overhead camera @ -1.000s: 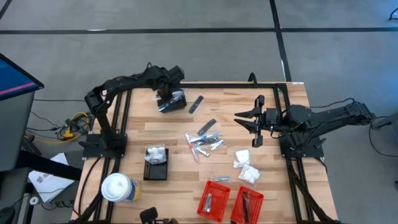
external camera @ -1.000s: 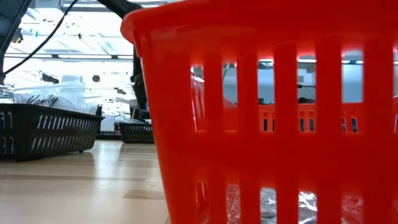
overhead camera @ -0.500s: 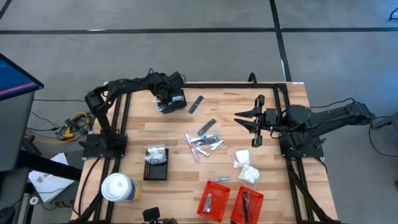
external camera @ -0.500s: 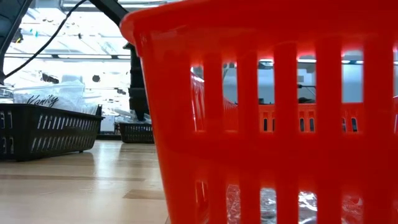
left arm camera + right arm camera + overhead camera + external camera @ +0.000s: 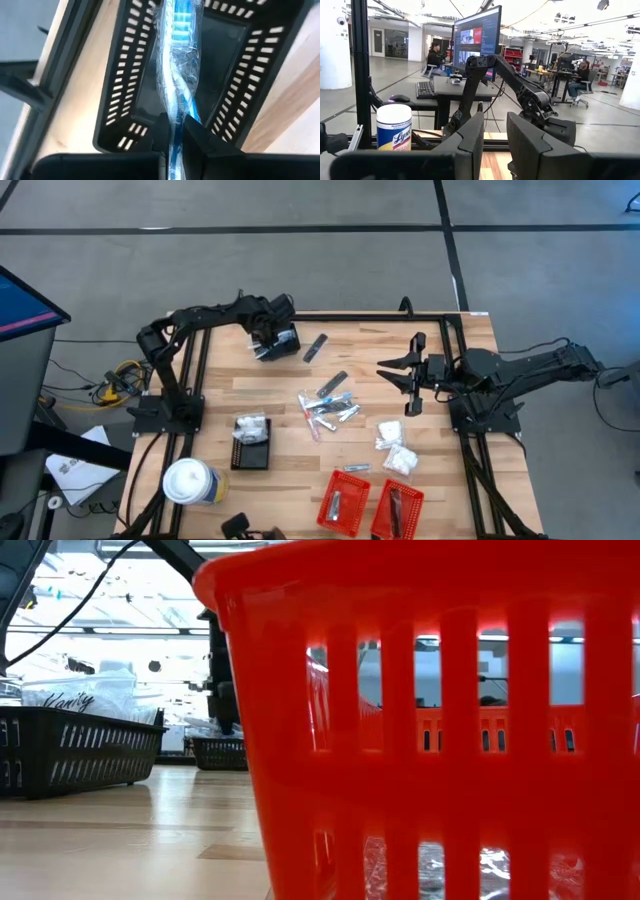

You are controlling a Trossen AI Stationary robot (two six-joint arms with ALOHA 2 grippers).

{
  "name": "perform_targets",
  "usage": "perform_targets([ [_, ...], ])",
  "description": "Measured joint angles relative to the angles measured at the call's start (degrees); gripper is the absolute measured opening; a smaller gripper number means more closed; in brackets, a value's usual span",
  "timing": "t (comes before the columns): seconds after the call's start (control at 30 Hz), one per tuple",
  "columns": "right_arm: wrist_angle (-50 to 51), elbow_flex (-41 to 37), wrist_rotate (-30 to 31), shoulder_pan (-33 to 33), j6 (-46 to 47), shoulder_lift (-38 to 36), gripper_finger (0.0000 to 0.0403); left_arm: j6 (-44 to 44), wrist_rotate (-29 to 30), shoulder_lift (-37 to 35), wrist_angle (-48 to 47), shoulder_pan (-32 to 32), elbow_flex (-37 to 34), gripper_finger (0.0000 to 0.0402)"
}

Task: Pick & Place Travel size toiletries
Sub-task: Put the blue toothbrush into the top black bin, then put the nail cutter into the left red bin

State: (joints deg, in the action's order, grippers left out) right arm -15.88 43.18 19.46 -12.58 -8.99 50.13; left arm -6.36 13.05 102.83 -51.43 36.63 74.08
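Note:
My left gripper [image 5: 174, 125] hangs over a black slotted basket [image 5: 125, 75] at the table's far left [image 5: 285, 342], shut on a long clear-wrapped blue-and-white toiletry [image 5: 179, 60]. More travel size toiletries lie in a loose pile at the table's middle [image 5: 328, 408]. White packets [image 5: 395, 448] lie right of the pile, and a dark stick [image 5: 316, 347] lies beside the far basket. My right gripper [image 5: 400, 375] is raised over the table's right side, open, with nothing between its fingers [image 5: 495, 135]. My left gripper pinches the wrapped toiletry between its two fingers near one end [image 5: 175, 112]. The fingers come from above, pointing steeply down. The item reaches down from them into the black basket; I cannot tell whether its lower end touches the basket's floor.
A second black basket [image 5: 250, 442] holding white packets sits at the near left, next to a large white lidded wipes canister. Two red baskets [image 5: 343, 502] [image 5: 397, 510] stand at the near edge; one fills the low view [image 5: 430, 720]. Black frame rails border the table.
My left gripper has sunk toward the far black basket with the wrapped toiletry and has rolled a little at the wrist, staying shut. It has kept still for the last half second.

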Motion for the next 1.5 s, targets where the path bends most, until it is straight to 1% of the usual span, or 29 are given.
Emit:
perform_targets([
  [0.17, 0.0, 0.0, 0.0, 0.0, 0.0, 0.0, 0.0077, 2.4, -1.1, 0.0, 0.0, 1.7, 0.0, 0.0014],
  [0.27, 0.0, 0.0, 0.0, 0.0, 0.0, 0.0, 0.0077, 2.4, -1.1, 0.0, 0.2, 2.4, 0.0, 0.0025],
  [0.33, 0.0, 0.0, 0.0, 0.0, 0.0, 0.0, 0.0077, 2.3, -1.1, 0.0, 0.6, 2.5, 0.0, 0.0042],
  [0.57, 0.1, 0.0, 0.0, 0.0, 0.0, 0.0, 0.0077, 2.2, -1.5, 0.0, 3.8, 1.5, 0.0, 0.0123],
  [0.7, 0.2, 0.0, 0.0, 0.0, 0.0, 0.0, 0.0077, 2.2, -2.5, 0.0, 3.9, 1.5, 0.0, 0.0142],
  [0.87, 0.4, 0.0, 0.0, 0.0, 0.0, 0.0, 0.0077, 2.2, -2.5, -0.6, 4.0, 1.2, 0.0, 0.0137],
  [1.03, 0.6, 0.0, 0.0, 0.0, -0.4, 0.0, 0.0077, 0.3, -1.7, -3.9, 5.3, -1.0, 0.1, 0.0118],
  [1.13, 0.9, 0.0, 0.0, 0.0, -0.7, 0.0, 0.0077, -0.7, -0.9, -7.1, 8.6, -2.9, 0.1, 0.0109],
  [1.27, 0.9, 0.0, 0.0, 0.0, -0.7, 0.0, 0.0077, -0.6, -1.2, -11.9, 14.6, -6.3, 0.1, 0.0101],
  [1.4, 0.9, 0.0, 0.0, 0.0, -0.7, 0.0, 0.0077, 0.3, -4.7, -15.7, 20.0, -10.3, 0.2, 0.0099],
  [1.5, 1.1, 0.0, 0.1, 0.0, -0.7, 0.0, 0.0077, 1.3, -7.7, -17.3, 22.2, -13.8, 0.2, 0.0099],
])
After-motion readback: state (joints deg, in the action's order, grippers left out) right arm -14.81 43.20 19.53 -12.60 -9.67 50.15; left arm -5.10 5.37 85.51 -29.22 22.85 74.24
